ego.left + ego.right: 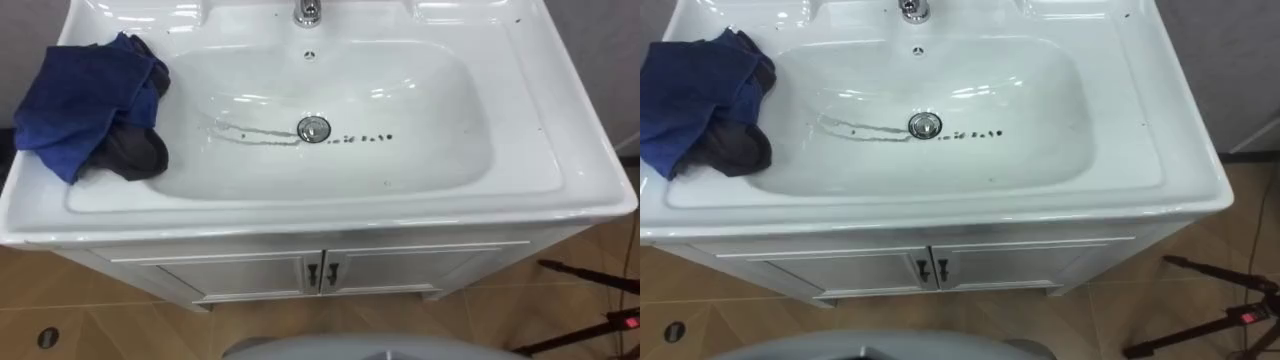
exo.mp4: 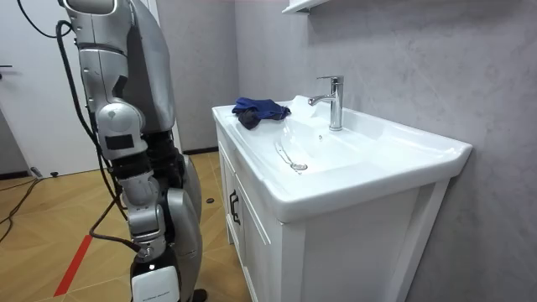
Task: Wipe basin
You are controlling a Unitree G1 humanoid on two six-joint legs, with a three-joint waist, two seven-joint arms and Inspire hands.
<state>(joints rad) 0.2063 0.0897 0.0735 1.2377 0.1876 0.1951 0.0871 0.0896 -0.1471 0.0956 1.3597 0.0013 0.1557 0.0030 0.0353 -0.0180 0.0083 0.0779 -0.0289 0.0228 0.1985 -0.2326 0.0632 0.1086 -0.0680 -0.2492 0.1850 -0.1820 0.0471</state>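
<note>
Standing at the front edge of the basin (image 1: 560, 150), the robot faces the faucet (image 1: 308, 12), which rises at the middle of the back edge.

Blue cloth (image 1: 85, 100): bunched in a loose heap on the basin's left rim, toward the back-left corner. Its darker lower fold hangs over the rim onto the bowl's left slope.

Bowl: drain (image 1: 313, 129) at the centre. A thin grey streak (image 1: 250, 132) runs from the drain toward the left. A short row of dark specks (image 1: 365, 138) lies just right of the drain.

Right hand (image 2: 153, 278): hangs low beside the robot's leg, at the bottom edge of the room view, well apart from the basin and the cloth. Whether it is open or closed cannot be told.

Under the basin: two white cabinet doors (image 1: 320, 272), both closed, with their handles side by side at the middle.
</note>
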